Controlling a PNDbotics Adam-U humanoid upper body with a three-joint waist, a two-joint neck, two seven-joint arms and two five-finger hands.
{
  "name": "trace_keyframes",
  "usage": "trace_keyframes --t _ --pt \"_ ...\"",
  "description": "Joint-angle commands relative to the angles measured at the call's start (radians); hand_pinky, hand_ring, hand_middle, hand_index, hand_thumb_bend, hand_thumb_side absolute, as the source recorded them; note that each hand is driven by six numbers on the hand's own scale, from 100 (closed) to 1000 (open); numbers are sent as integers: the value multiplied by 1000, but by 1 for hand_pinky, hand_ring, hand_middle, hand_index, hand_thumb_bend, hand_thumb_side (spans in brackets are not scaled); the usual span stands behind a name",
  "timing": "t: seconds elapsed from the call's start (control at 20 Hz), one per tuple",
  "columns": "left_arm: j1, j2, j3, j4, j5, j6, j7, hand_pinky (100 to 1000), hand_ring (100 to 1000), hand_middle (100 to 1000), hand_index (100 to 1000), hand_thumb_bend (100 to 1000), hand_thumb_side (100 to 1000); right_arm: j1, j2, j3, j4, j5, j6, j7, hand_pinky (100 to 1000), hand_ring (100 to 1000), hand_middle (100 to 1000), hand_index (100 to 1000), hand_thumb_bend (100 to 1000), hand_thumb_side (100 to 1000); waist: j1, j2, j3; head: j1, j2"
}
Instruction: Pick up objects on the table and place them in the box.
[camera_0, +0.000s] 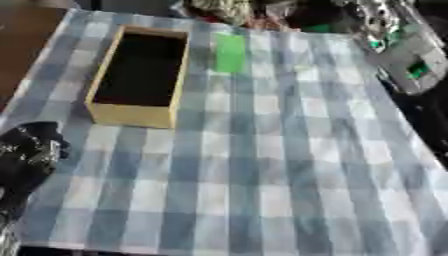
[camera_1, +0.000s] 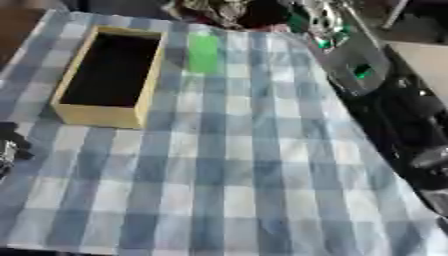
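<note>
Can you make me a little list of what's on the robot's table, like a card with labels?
table cover: blue and white checked cloth
box: open wooden box, dark inside, nothing visible in it, far left
object to pick: flat green piece, lying on the cloth just right of the box, not touching it
left hand: black, low at the left edge, holding nothing
right arm: silver and black, reaching in from the upper right; hand unclear

place: staged tabletop, kind unclear | cues: blue-white checked tablecloth; wooden box; brown floor
</note>
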Motion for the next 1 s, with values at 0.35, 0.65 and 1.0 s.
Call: trace_keyframes --t 0.35,0.65,1.0 --pt "-17 25 -8 -16 -3 1 -15 536 562 499 658 100 248 -114 83 -53 243 163 -60 157 903 1000 901 983 493 103 -6 -13 29 -21 -26" --pt "-25 25 -14 -15 -6 2 -26 536 563 500 658 100 248 -146 121 -112 373 244 -65 178 906 1000 895 983 503 128 -13 -10 56 -40 -37" --pt "-28 25 -17 -15 -6 3 -32 536 562 500 659 100 247 -163 146 -160 547 289 -49 132 906 1000 890 983 508 145 -17 -8 89 -60 -48"
